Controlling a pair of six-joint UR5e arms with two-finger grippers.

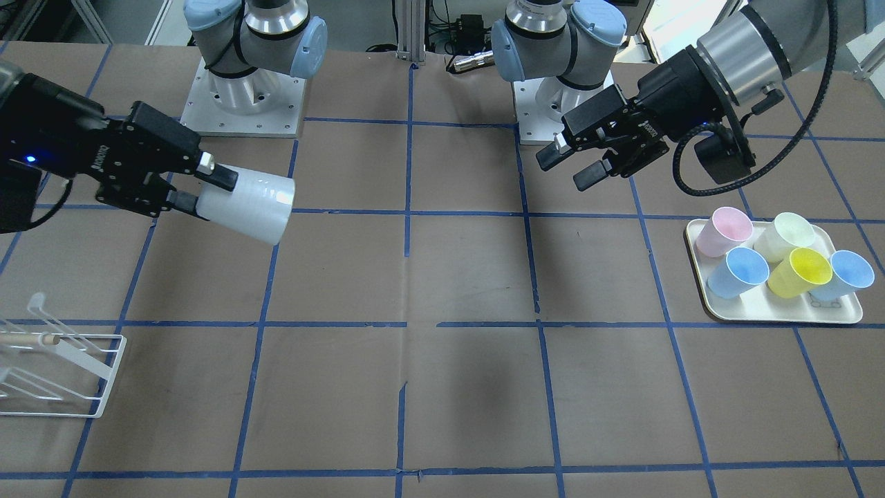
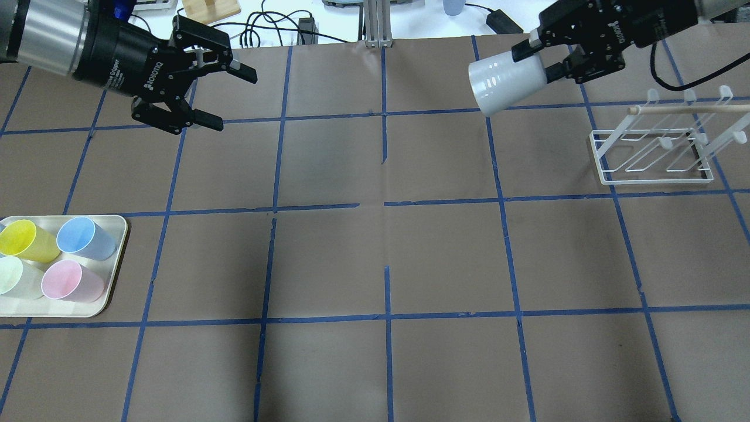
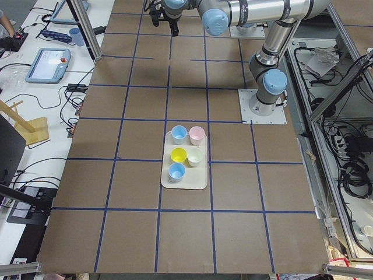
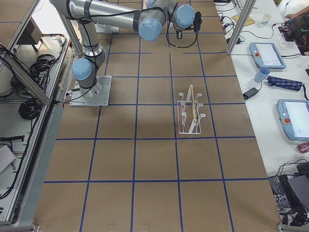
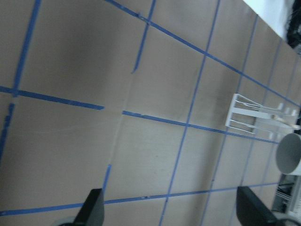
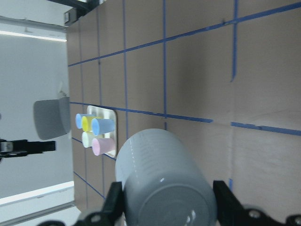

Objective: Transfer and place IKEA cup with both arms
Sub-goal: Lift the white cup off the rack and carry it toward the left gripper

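Observation:
The IKEA cup (image 1: 249,204), a pale grey tapered tumbler, is held on its side in the air by my right gripper (image 1: 207,190), whose fingers are shut on its base end. Its open mouth points toward the table's middle. The cup also shows in the overhead view (image 2: 504,81), in the right wrist view (image 6: 164,183) and, small, in the left wrist view (image 5: 289,153). My left gripper (image 1: 563,171) is open and empty, in the air on the opposite side and facing the cup across a wide gap. It also shows in the overhead view (image 2: 231,99).
A cream tray (image 1: 774,315) on my left side holds a pink cup (image 1: 724,232), a cream-white cup (image 1: 785,235), a yellow cup (image 1: 800,272) and two light blue cups (image 1: 738,272). A white wire rack (image 2: 656,152) with a wooden rod stands on my right side.

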